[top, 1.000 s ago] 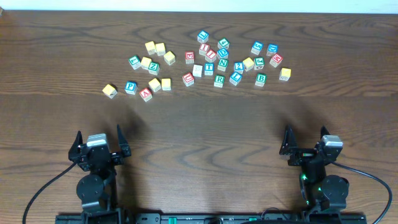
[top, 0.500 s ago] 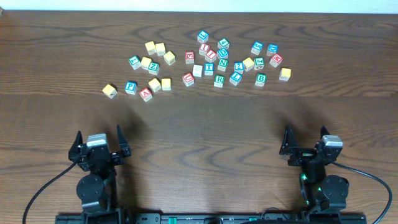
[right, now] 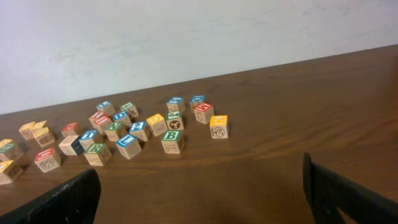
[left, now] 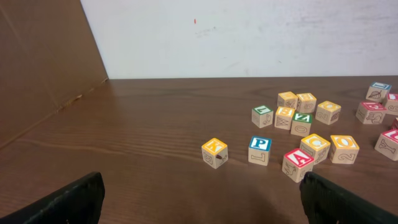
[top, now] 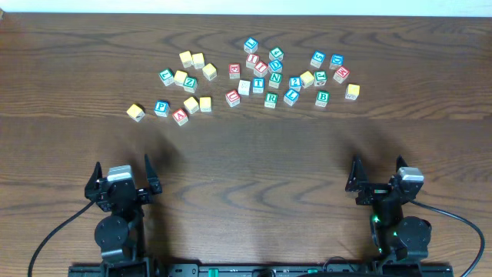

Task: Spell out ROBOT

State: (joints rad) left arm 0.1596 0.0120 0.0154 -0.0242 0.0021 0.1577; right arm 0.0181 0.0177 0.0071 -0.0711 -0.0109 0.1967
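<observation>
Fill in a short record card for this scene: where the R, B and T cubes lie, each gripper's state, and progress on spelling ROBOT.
loose cubes: scattered, none in a row
green R cube: near side of the scatter, centre
green B cube: near side, right of R, apart from it
blue T cube: just behind R, slightly left
left gripper: open, holding nothing
right gripper: open, holding nothing
progress: not begun

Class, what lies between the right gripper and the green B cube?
Nothing: only bare table runs from the right gripper to the green B cube. The overhead view shows this, and the right wrist view agrees.
</observation>
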